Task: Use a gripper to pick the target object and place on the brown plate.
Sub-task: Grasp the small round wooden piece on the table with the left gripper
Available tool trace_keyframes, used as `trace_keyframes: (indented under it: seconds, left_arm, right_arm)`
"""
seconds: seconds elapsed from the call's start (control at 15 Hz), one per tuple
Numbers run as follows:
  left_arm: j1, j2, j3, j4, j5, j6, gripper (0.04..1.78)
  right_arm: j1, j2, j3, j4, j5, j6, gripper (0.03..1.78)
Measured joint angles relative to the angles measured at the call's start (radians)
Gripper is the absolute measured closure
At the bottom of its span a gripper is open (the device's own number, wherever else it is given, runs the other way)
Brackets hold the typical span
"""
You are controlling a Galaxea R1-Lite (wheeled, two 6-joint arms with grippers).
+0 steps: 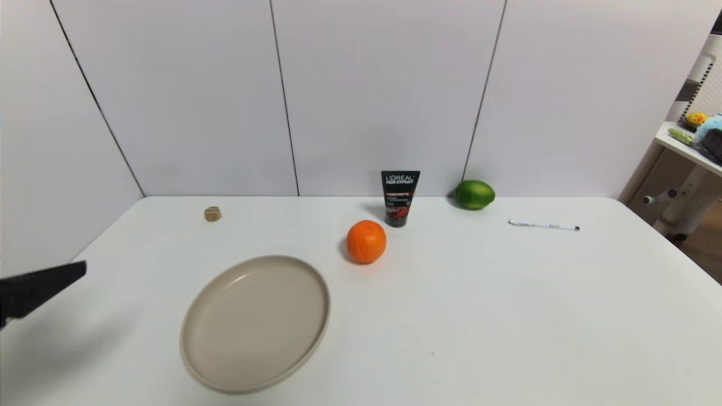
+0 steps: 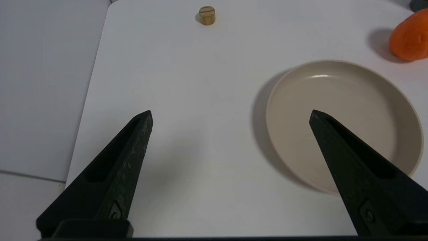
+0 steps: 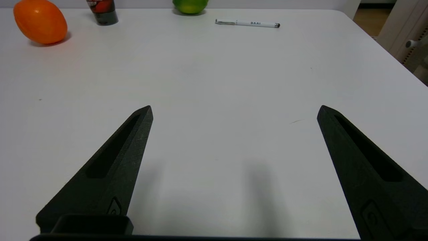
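Observation:
The target object, a tiny tan wooden knob (image 1: 212, 213) with a dark groove, stands at the far left of the white table; it also shows in the left wrist view (image 2: 207, 15). The brown plate (image 1: 197, 338) lies empty at the near left, and shows in the left wrist view (image 2: 384, 87) too. My left gripper (image 2: 230, 115) is open and empty, above the table near its left edge, beside the plate and well short of the knob; one finger shows in the head view (image 1: 42, 287). My right gripper (image 3: 234, 110) is open and empty above bare table.
An orange (image 1: 366, 241) sits just beyond the plate. A black L'Oreal tube (image 1: 400, 197) and a green lime (image 1: 474, 194) stand by the back wall. A white pen (image 1: 543, 225) lies at the right. A shelf with toys (image 1: 699, 135) stands off the table's right.

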Motion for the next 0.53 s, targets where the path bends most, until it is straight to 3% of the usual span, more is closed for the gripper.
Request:
trace_keyframes:
  seconds: [0.27,0.53]
  left_arm:
    - [0.000,0.367,-0.366,0.105,-0.003,0.054,0.13]
    - [0.007,0.676,-0.620,0.190,-0.006,0.080,0.13]
  right_arm:
    - [0.000,0.000,0.000,0.000,0.000,0.000,0.11]
    - [0.000,0.000,0.000,0.000,0.000,0.000,0.11]
